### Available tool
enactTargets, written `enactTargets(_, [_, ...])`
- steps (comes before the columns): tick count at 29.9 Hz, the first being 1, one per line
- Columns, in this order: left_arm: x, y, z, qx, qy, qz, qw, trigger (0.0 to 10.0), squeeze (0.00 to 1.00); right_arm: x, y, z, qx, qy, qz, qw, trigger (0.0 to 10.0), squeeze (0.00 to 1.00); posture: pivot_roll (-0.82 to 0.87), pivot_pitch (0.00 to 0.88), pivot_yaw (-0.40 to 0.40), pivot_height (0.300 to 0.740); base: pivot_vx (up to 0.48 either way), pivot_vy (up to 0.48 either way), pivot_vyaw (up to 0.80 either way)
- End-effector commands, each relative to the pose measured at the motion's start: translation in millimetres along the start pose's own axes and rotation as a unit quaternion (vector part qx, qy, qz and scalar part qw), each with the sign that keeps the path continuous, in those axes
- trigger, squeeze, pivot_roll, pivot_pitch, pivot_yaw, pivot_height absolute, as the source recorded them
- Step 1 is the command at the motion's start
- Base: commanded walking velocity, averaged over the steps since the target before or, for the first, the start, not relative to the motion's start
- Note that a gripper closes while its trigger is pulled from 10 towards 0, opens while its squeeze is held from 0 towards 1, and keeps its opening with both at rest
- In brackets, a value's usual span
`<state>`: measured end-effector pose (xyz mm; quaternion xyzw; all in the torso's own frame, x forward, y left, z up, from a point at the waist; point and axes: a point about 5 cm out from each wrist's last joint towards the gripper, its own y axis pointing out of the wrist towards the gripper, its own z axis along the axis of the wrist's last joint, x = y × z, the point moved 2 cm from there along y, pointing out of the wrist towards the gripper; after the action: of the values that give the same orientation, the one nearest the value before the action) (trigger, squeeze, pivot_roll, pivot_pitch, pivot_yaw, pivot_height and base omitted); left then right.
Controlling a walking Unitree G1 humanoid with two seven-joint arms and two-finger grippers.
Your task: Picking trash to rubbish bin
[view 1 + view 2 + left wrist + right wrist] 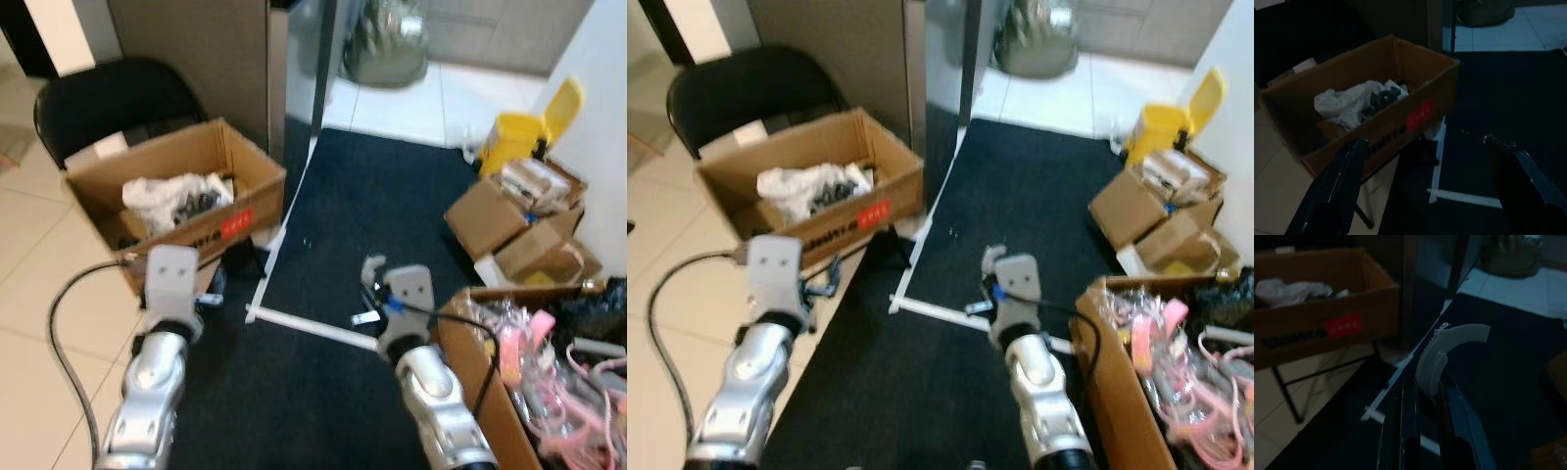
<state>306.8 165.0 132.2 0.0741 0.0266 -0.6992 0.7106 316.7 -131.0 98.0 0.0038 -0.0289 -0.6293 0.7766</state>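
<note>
Right wrist view puts the curved white plastic scrap (1447,355) at centre frame, pinched in my right pincer (1430,391); it looks light and stiff, best held by its thick lower end. My left pincer (1425,186) is spread and empty. At upper left of the left eye view sits the cardboard box (176,191), near dark carpet (372,215) and pale tiles (29,255).

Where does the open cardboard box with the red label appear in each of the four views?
Left eye view: cardboard box, upper left, beyond the left claw.
Right eye view: upper left.
Left wrist view: centre-left.
Right wrist view: upper left.
Shared landmark: the red label on its front.
</note>
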Motion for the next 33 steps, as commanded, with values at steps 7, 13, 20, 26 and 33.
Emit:
enactTargets(7, [-4.9,-2.5,-3.8,-0.006,0.006,0.004,1.0,10.0,0.0,-6.2,-1.6,-4.0,-0.006,0.008,0.007,1.0,10.0,0.0,0.0,0.111,-0.048,0.74,0.254,0.0,0.0])
enactTargets(13, [-4.5,-2.9,-4.2,-0.006,0.006,0.003,1.0,10.0,0.0,-6.2,-1.4,-3.7,-0.005,0.011,0.008,1.0,10.0,0.0,0.0,0.107,-0.05,0.74,0.253,0.0,0.0])
enactTargets(20, [-4.3,-3.1,-4.3,-0.006,0.005,0.004,1.0,10.0,0.0,-6.3,-1.0,-3.5,-0.005,0.01,0.01,1.0,10.0,0.0,0.0,0.107,-0.052,0.74,0.254,0.0,0.0])
enactTargets(26, [-4.0,-3.6,-4.3,-0.006,0.005,0.004,1.0,10.0,0.0,-6.4,-1.2,-3.6,-0.005,0.01,0.011,1.0,10.0,0.0,0.0,0.11,-0.054,0.74,0.254,0.0,0.0])
enactTargets(33, [-4.4,-4.1,-4.6,-0.007,0.005,0.005,1.0,10.0,0.0,-7.0,-1.4,-4.0,-0.006,0.007,0.013,1.0,10.0,0.0,0.0,0.112,-0.054,0.74,0.254,0.0,0.0])
